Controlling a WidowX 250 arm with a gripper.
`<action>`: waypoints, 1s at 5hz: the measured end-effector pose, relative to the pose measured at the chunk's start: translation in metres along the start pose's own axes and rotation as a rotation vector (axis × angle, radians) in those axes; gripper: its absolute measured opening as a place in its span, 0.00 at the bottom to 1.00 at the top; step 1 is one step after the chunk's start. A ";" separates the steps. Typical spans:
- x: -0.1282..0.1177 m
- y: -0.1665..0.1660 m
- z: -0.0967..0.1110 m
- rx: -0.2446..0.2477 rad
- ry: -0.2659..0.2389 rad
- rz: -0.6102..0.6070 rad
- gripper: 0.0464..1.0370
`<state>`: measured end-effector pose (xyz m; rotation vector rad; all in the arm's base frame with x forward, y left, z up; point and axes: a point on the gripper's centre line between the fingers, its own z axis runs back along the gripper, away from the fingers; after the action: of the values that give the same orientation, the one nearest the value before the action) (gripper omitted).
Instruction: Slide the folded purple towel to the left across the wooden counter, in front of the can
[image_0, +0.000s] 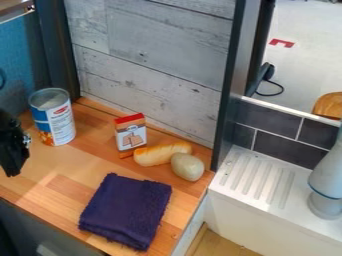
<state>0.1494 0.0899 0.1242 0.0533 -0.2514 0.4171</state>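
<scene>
Rightward of the pincer (12, 170) — seemingly apart — stands the can (55, 120).

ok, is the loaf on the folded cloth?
No, the loaf lies on the wooden counter, clear of the cloth, between the box and the pale potato-shaped object.

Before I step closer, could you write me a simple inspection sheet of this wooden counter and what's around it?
Surface: wooden counter, light and darker blocks
Things by the gripper: blue-and-white can, upright
Clutter: red-topped box, upright beside a bread roll; pale roundish object next to the roll; folded dark cloth in front
Gripper: black gripper at the left edge, nearest the can
Cables: dark cable curving beyond the upright post
Surroundings: grey plank wall, dark tiles, white ridged drainboard
</scene>
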 end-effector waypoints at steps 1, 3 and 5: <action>-0.002 -0.001 -0.003 -0.003 0.009 0.003 0.96; 0.009 -0.046 -0.044 -0.024 0.068 -0.002 0.96; 0.020 -0.060 -0.083 -0.038 0.107 -0.096 0.96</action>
<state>0.2110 0.0517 0.0490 0.0058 -0.1511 0.3183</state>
